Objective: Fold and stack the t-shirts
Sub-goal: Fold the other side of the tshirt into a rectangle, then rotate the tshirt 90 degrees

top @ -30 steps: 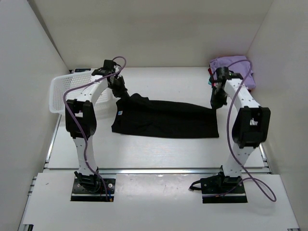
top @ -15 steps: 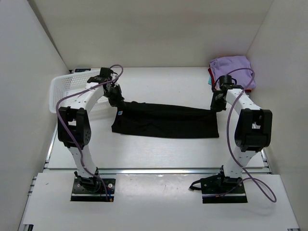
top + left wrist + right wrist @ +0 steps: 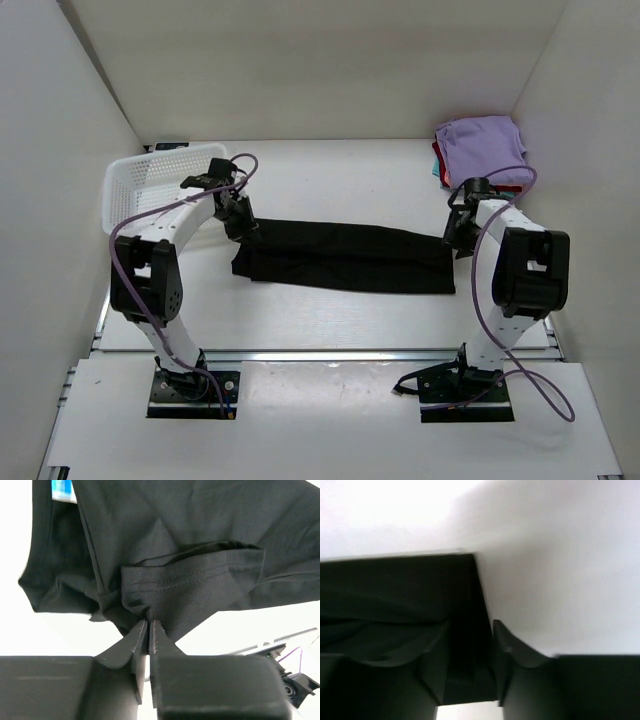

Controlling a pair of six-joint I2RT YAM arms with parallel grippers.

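Note:
The large black t-shirt (image 3: 350, 258) lies as a long folded strip across the middle of the table. My left gripper (image 3: 243, 228) is at its left end. In the left wrist view it (image 3: 149, 622) is shut on a bunched fold of the black cloth (image 3: 200, 540), near a blue neck label (image 3: 62, 490). My right gripper (image 3: 458, 240) is low at the strip's right end. In the right wrist view it (image 3: 470, 630) stands apart, with the black shirt's corner (image 3: 385, 600) between the jaws. The folded stack, lavender tee (image 3: 485, 145) on top, sits at the back right.
A white mesh basket (image 3: 140, 185) stands at the back left, close to my left arm. White walls close in the table on the left, right and back. The arm bases are at the near edge.
Both grippers moved toward the near side and down, drawing the shirt's far edge over itself. The shirt went from a wide draped shape to a narrow flat strip.

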